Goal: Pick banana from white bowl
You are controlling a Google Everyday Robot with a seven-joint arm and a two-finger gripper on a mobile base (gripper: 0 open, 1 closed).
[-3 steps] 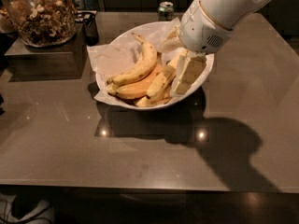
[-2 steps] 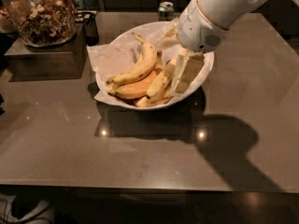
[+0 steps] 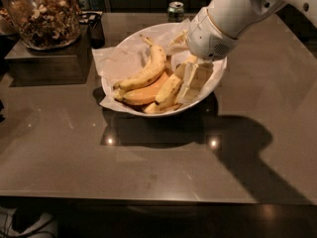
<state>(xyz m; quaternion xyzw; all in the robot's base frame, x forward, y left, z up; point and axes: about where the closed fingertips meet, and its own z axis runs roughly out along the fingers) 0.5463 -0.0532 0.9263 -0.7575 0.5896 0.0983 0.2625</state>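
The white bowl (image 3: 125, 102), lined with crumpled paper, sits at the table's middle back. More than three bananas lie in it. The freckled, fairly straight banana (image 3: 168, 90) lies on the right of the pile. A curved yellow banana with a long stem (image 3: 147, 72) and an orange-toned banana (image 3: 141, 95) lie to its left. My gripper (image 3: 192, 81) comes down from the upper right on a white arm and is inside the bowl's right half. Its cream fingers (image 3: 200, 81) are apart, on either side of the freckled banana's upper end. It holds nothing.
A green can (image 3: 175, 10) stands behind the bowl. A large glass jar of snacks (image 3: 42, 14) stands on a dark box (image 3: 44, 61) at the back left, with a dark cup (image 3: 95, 29) beside it. The table's front edge (image 3: 148, 198) runs across the bottom.
The arm has shifted very slightly left and down over the bowl. The bananas and the bowl have not moved.
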